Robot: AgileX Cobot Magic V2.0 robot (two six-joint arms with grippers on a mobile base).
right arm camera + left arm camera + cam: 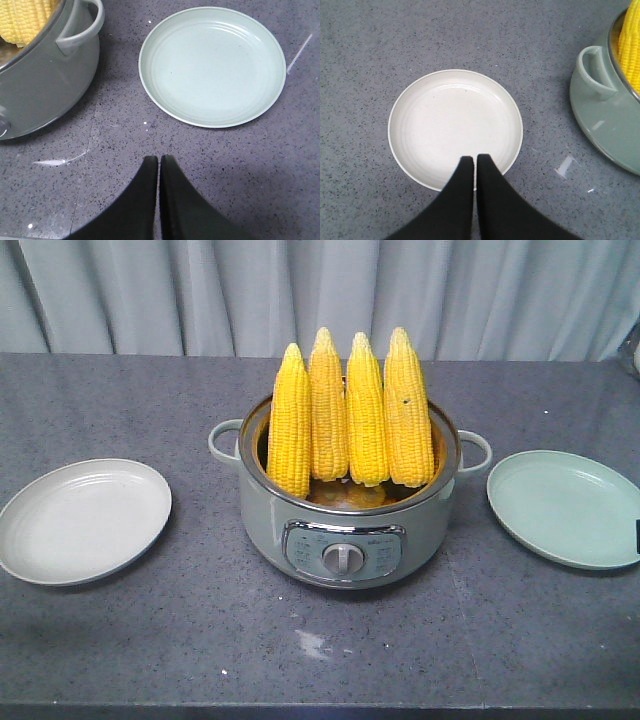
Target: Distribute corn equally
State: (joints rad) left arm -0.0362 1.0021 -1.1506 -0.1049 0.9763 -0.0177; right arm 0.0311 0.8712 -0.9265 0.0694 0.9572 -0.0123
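Several cobs of yellow corn (pixel 347 418) stand upright, tips up, in a grey-green electric pot (pixel 349 530) at the table's middle. The corn (pixel 631 45) shows at the right edge of the left wrist view, and the corn (pixel 27 19) at the top left of the right wrist view. A white plate (pixel 82 519) lies empty to the pot's left, a pale green plate (pixel 565 506) empty to its right. My left gripper (pixel 474 158) is shut with nothing in it, above the near rim of the white plate (pixel 455 127). My right gripper (pixel 159 158) is shut and empty, over bare table short of the green plate (pixel 212 65).
The pot has a side handle on each side (pixel 596 70) (pixel 80 31) and a knob panel (pixel 344 556) facing front. A grey speckled tabletop (pixel 200 640) carries everything; a pale curtain (pixel 320 295) hangs behind. Neither arm shows in the front view.
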